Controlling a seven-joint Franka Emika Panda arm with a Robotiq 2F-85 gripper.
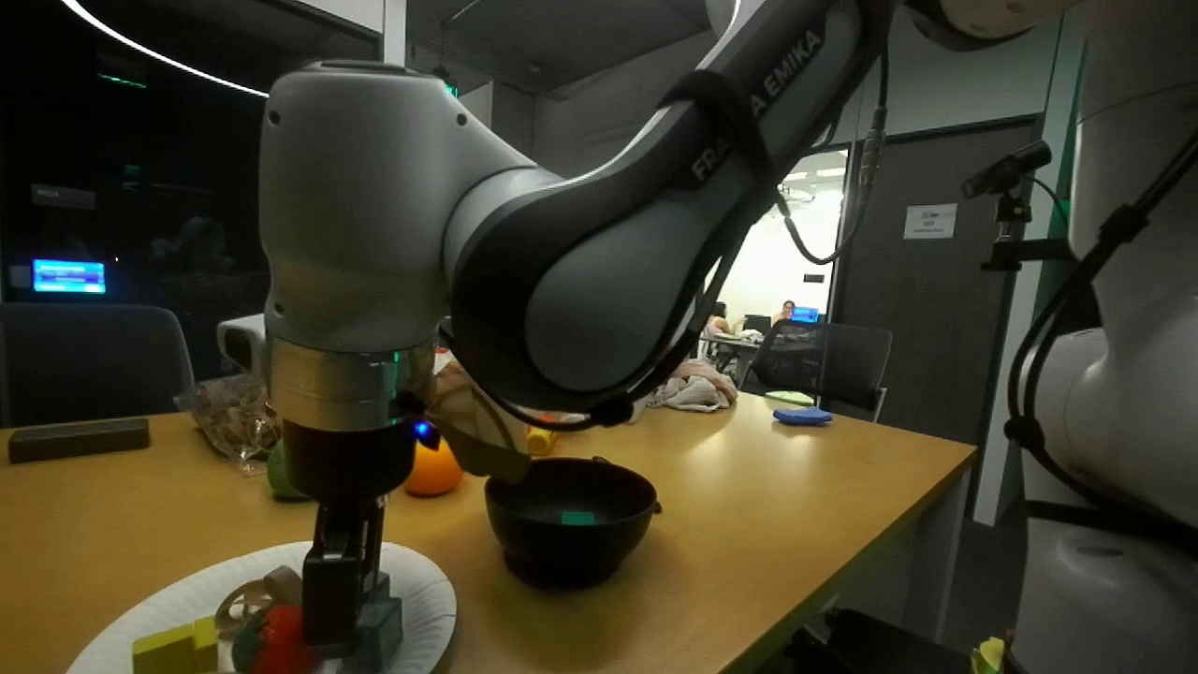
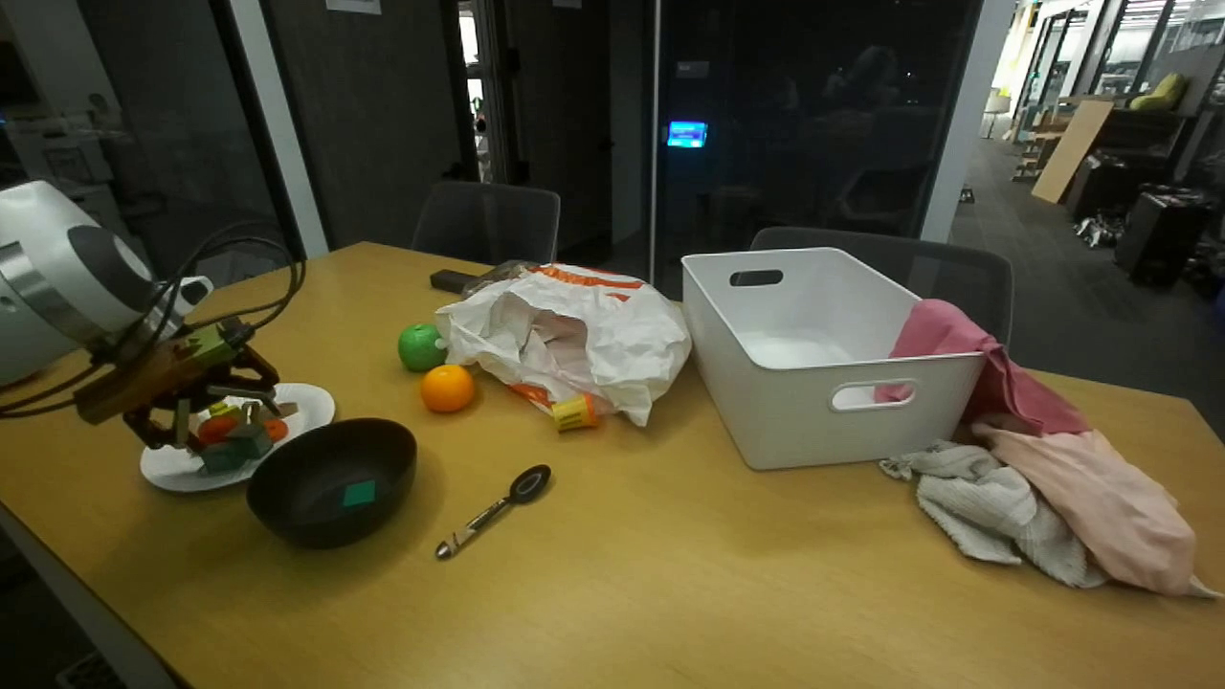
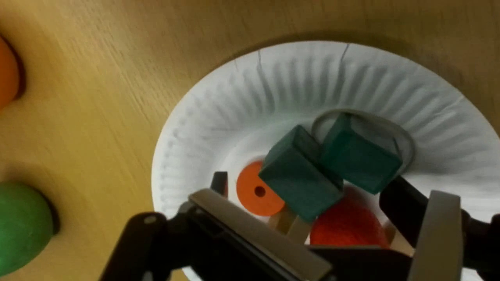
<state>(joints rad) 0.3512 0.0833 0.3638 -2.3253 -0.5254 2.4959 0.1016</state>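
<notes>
Two dark green, box-shaped blocks (image 3: pixel 300 177) lie nearest to my gripper (image 3: pixel 330 212), side by side on a round white paper plate (image 3: pixel 195 132) with a fluted rim. My fingers (image 3: pixel 259 233) stand well apart, low over the plate; whether a tip touches either block I cannot tell. Just beside the blocks are a flat orange disc (image 3: pixel 248 189) with a dark centre hole and a red strawberry-shaped piece (image 1: pixel 287 637), green at one end. In both exterior views a deep black bowl (image 2: pixel 311 464) stands near the plate; a round orange fruit (image 2: pixel 447 388) and a round green fruit (image 2: pixel 421 346) sit near each other.
</notes>
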